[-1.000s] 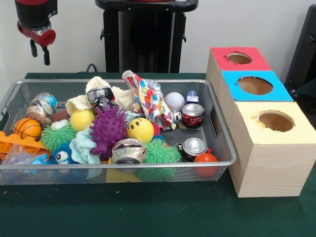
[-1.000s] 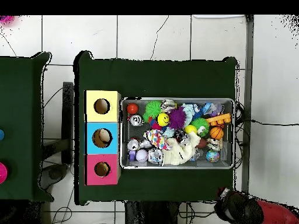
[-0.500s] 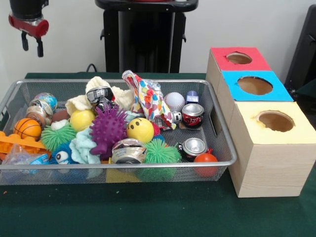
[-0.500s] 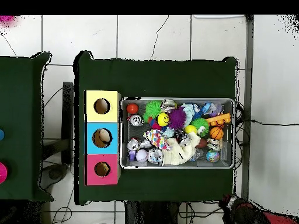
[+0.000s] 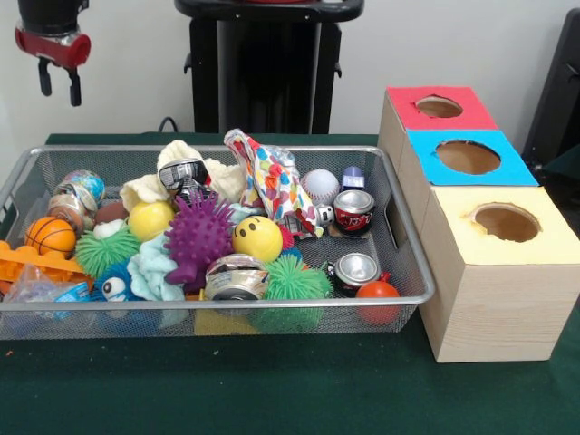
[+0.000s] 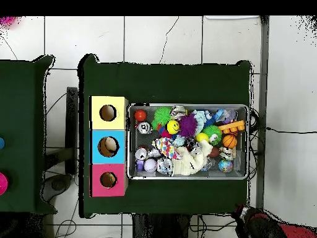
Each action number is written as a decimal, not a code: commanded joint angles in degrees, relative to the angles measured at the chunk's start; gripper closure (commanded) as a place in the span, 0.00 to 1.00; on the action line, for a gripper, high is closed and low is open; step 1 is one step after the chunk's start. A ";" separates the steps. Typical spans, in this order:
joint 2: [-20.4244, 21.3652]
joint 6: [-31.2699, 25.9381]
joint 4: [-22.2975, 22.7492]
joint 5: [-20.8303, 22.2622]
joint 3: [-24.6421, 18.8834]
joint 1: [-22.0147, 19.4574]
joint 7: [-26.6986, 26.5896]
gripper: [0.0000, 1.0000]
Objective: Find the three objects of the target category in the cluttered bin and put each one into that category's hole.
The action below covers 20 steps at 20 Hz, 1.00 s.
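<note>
The silver wire-mesh bin (image 5: 272,304) sits at the left of the table, full of toys; it also shows in the overhead view (image 6: 249,142). A cream plush animal (image 5: 178,154) lies at the bin's back, and shows in the overhead view (image 6: 189,162). I see no brown teddy and no striped tiger; they are hidden or out of view. The red-topped hole (image 5: 439,107) is on the farthest wooden box, also in the overhead view (image 6: 108,180). My gripper (image 5: 58,85) hangs open and empty, high above the bin's far left corner.
The blue-topped hole (image 5: 468,156) and the yellow-topped hole (image 5: 507,221) are on the nearer boxes. The bin holds a purple spiky ball (image 5: 196,237), green spiky balls (image 5: 292,283), a yellow smiley ball (image 5: 257,238), cans (image 5: 353,210) and a small basketball (image 5: 50,235). The arm (image 6: 265,227) shows at the overhead view's bottom right.
My gripper has moved slightly left over the past second, and is still moving. Nothing in the bin has moved.
</note>
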<state>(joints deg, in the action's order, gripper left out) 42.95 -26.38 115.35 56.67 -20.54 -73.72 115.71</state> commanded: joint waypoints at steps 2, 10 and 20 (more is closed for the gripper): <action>-4.45 -5.35 -6.89 0.16 -9.05 2.69 -17.80 0.00; -6.95 -14.15 -18.64 -2.15 -8.36 9.88 -15.89 0.00; -10.91 -21.56 -28.22 -3.87 -10.26 13.34 -17.09 0.00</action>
<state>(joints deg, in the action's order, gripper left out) 35.60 -45.99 100.09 54.61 -24.61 -62.46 115.42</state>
